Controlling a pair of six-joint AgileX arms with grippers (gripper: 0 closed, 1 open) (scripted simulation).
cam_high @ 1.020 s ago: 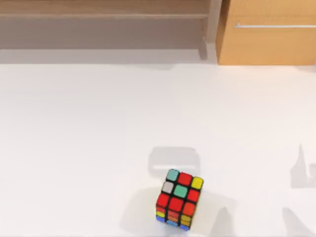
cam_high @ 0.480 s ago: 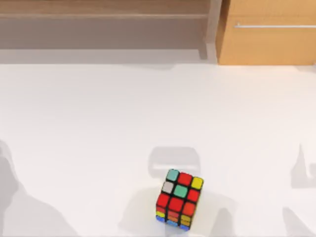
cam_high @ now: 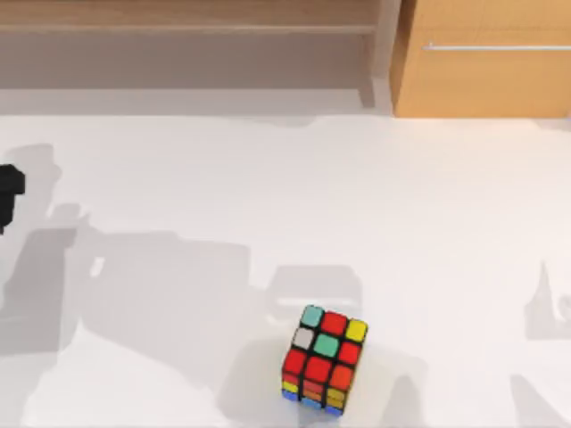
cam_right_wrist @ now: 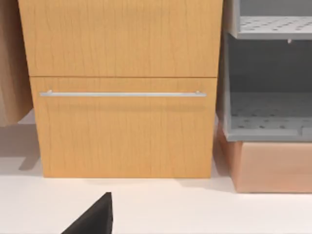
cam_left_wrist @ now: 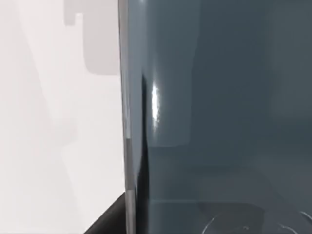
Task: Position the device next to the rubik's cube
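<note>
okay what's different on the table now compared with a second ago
A black part of the left arm has come in at the top view's left edge, and broad shadows have spread over the left of the white table. The left wrist view has the grey-blue device close against the camera. The rubik's cube has stayed where it was, as has the wooden cabinet.

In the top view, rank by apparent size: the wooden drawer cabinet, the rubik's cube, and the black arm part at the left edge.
Largest to smallest:
1. wooden drawer cabinet
2. rubik's cube
3. black arm part, cut off by the frame edge, so its full size is unsure.
</note>
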